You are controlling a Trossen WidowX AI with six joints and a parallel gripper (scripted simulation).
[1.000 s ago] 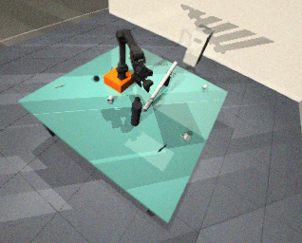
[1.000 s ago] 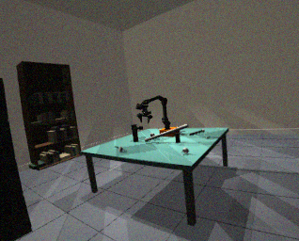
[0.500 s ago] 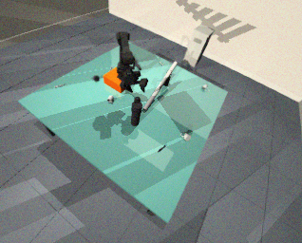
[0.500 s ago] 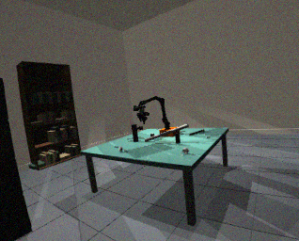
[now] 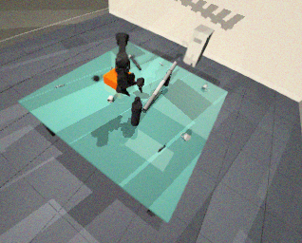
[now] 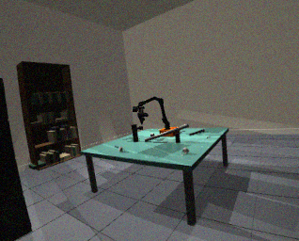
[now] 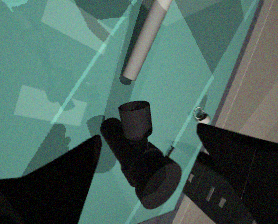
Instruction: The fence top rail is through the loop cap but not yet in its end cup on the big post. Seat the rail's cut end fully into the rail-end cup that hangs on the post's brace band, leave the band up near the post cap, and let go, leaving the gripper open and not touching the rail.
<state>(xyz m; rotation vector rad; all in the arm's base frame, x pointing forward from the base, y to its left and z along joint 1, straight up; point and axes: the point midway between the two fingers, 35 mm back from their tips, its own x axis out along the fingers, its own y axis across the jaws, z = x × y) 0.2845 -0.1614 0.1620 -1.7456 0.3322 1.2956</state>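
The grey rail [image 5: 155, 94] [image 6: 167, 133] [image 7: 145, 47] slopes down through the loop cap on the small post [image 5: 167, 81] [image 6: 178, 137]. Its cut end is low, beside the big black post [image 5: 136, 115] [image 6: 134, 134]. The dark rail-end cup [image 6: 139, 127] [image 7: 135, 121] sticks out from the post near the post cap [image 7: 159, 182]. In the wrist view a gap shows between the cut end and the cup mouth; the end is outside the cup. My gripper [image 5: 135, 92] [image 6: 142, 123] [image 7: 148, 133] is open and empty above the post, clear of the rail. The brace band is hard to make out.
The orange arm base [image 5: 112, 79] [image 6: 168, 131] stands behind the post. White fittings [image 5: 110, 98] [image 5: 186, 137] [image 5: 204, 86] [image 7: 201, 116], a small dark piece [image 5: 161, 148] [image 7: 170, 150] and a dark bar [image 5: 135, 63] [image 6: 196, 132] lie on the teal table [image 5: 155, 187].
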